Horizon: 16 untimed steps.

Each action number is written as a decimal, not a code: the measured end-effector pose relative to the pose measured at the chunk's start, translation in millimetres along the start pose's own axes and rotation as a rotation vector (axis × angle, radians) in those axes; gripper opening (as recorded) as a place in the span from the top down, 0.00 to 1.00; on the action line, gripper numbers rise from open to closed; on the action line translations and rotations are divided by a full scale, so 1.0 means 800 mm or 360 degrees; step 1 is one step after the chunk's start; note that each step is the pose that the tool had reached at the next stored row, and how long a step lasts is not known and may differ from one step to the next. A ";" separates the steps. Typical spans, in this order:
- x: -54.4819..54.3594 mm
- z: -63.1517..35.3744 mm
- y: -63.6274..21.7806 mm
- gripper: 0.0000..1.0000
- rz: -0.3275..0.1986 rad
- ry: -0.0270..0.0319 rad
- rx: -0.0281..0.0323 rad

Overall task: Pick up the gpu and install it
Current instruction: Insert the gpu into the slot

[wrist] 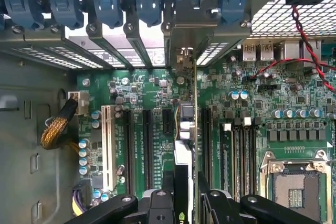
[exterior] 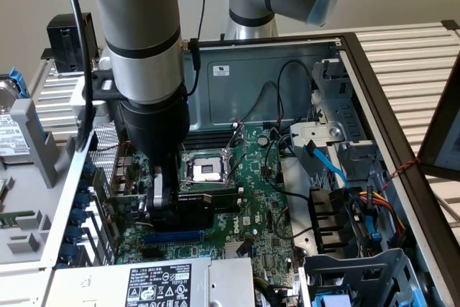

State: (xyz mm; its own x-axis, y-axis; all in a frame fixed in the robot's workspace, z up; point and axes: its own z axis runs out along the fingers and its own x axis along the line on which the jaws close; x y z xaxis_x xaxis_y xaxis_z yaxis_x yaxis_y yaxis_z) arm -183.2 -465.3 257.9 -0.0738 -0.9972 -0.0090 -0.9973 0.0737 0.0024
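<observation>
- End effector is closed partway, its two black fingers pressed against the two faces of the graphics card, which stands on edge between them.
- On the exterior view's clock face, the end effector sits at about 8 o'clock from the processor socket. It is low inside the open computer case, and the grey robot arm comes down to it from 12 o'clock.
- The graphics card shows there as a black cooler just beside the fingers, toward 3 o'clock of them, close over the green motherboard.
- From the wrist view the card is seen edge-on: a thin green board edge and a black cooler run away from the fingers to its silver bracket. The bracket reaches the case's rear slot openings, among the blue latches.
- Black expansion slots lie on either side of the card and parallel to it. I cannot tell whether the card is seated in a slot.
- A white slot lies beyond the black ones, near a braided yellow cable.
- A red and black twisted wire crosses the board near the rear ports.
- In the exterior view a labelled power supply is at 6 o'clock, a drive cage at 5 o'clock and a blue cable at 3 o'clock of the socket.
- The slatted bench shows at 2 o'clock.
</observation>
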 end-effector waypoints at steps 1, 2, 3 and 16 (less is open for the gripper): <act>0.001 0.000 0.000 0.73 0.0000 -0.00036 -0.00007; 0.002 0.000 -0.001 0.73 0.0000 -0.00067 -0.00017; 0.003 0.000 -0.002 0.73 0.0000 -0.00091 -0.00024; 0.007 0.000 -0.003 0.73 0.0034 -0.00361 -0.00148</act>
State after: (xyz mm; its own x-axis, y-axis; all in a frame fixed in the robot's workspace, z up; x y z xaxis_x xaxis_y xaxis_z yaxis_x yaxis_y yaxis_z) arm -181.3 -471.3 257.4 -0.0949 -0.9950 -0.0315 -0.9954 0.0945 0.0121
